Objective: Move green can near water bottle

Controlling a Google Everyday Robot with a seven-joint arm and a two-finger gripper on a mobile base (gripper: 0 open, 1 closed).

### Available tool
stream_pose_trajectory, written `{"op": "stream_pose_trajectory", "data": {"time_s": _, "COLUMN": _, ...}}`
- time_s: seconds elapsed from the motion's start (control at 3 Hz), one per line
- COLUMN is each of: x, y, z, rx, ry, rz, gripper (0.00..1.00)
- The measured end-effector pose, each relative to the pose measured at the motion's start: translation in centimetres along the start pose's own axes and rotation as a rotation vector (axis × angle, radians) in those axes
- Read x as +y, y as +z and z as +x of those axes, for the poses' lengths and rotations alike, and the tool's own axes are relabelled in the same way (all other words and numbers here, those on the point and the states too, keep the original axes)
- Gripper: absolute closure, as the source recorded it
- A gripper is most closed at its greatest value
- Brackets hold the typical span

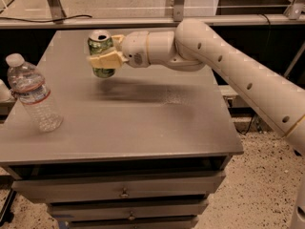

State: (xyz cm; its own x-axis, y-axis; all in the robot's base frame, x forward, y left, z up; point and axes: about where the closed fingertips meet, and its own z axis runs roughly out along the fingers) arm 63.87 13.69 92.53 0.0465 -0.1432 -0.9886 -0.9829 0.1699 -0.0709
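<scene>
Over the far half of the grey cabinet surface (157, 123) a cream robot arm (228, 66) reaches in from the right. The water bottle (33, 97) stands near the left edge. The gripper (106, 51) hangs above the far left area, jaws clamped on the upright green can (97, 46), apart from the bottle

Dim warm overhead light — soft shadow on table (143, 128) beneath hand (103, 50) gripping green can (98, 44).

Nothing legible, water bottle (40, 109) label unreadable, green can (98, 46) in jaws likewise
</scene>
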Motion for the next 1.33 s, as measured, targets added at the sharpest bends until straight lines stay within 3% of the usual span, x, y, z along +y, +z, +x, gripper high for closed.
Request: {"op": "stream_pose_trajectory", "data": {"time_s": 1.33, "x": 6.2, "y": 2.5, "z": 0.8, "rx": 0.051, "ry": 0.045, "rz": -0.128, "gripper": 1.0}}
